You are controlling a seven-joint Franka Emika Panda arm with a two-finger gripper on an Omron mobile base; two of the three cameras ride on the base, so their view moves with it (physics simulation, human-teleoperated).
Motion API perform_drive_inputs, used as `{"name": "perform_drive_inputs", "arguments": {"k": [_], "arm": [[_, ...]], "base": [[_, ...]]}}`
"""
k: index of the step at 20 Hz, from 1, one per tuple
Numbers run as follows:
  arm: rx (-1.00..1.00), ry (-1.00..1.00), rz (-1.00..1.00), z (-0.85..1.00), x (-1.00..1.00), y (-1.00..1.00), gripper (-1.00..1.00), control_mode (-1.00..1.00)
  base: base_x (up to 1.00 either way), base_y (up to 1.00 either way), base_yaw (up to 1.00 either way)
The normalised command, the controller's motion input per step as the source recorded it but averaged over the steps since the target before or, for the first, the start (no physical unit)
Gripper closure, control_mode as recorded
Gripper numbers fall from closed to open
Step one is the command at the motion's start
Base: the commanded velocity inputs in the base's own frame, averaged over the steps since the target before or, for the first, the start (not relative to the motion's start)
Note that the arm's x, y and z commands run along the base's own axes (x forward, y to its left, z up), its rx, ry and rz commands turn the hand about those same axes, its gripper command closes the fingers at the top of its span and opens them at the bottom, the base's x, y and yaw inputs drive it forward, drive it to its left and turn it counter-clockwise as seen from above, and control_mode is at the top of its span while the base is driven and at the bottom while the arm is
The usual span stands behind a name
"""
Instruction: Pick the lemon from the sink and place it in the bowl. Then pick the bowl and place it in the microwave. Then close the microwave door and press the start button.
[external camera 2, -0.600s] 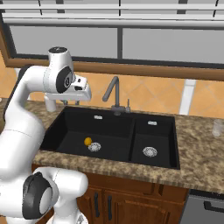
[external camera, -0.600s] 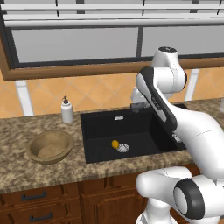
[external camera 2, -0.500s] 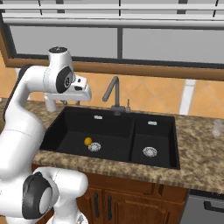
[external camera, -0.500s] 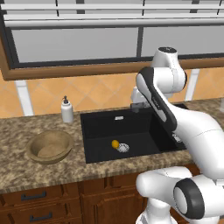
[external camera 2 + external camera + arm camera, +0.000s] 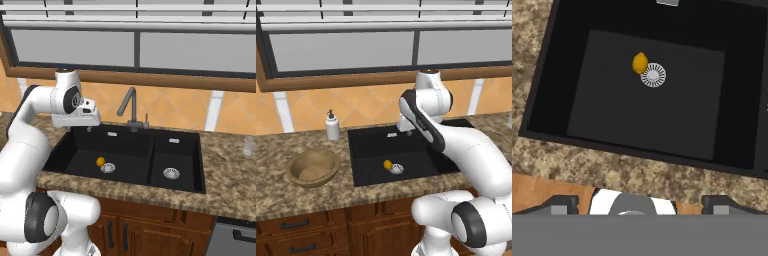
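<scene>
The lemon [image 5: 387,164] [image 5: 100,161] [image 5: 640,63] lies on the floor of the black sink [image 5: 368,150] [image 5: 130,145] [image 5: 612,115], touching the round silver drain [image 5: 654,75]. The tan wooden bowl [image 5: 312,167] sits on the granite counter left of the sink, with nothing in it. My gripper [image 5: 89,128] [image 5: 640,204] hangs over the front part of the basin, well above the lemon, pointing down. It is open, its fingertips [image 5: 562,202] stand wide apart, and nothing is between them. The microwave and its door are out of view.
A white soap dispenser [image 5: 332,125] stands behind the bowl. The dark curved faucet [image 5: 127,102] rises behind the sink's divider, and a second basin with its own drain [image 5: 171,173] lies to the right. A glass [image 5: 248,146] stands far right on the counter.
The arm has swung lower and a little leftward, bringing the hand down over the sink. The lemon and the bowl have stayed where they were.
</scene>
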Motion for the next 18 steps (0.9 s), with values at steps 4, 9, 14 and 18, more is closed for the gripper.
{"name": "perform_drive_inputs", "arguments": {"k": [4,9,14,18], "arm": [[-0.20,0.27,0.08,-1.00,0.50,0.32,-1.00,-1.00],[-0.13,0.22,0.12,-0.92,0.51,-0.03,-1.00,-1.00],[-0.05,0.00,0.00,-0.69,0.49,-0.01,-1.00,-1.00],[0.00,0.00,0.00,-0.60,0.57,0.00,-1.00,-1.00]], "base": [[0.00,0.00,0.00],[0.00,0.00,0.00],[0.00,0.00,0.00],[0.00,0.00,0.00]]}}
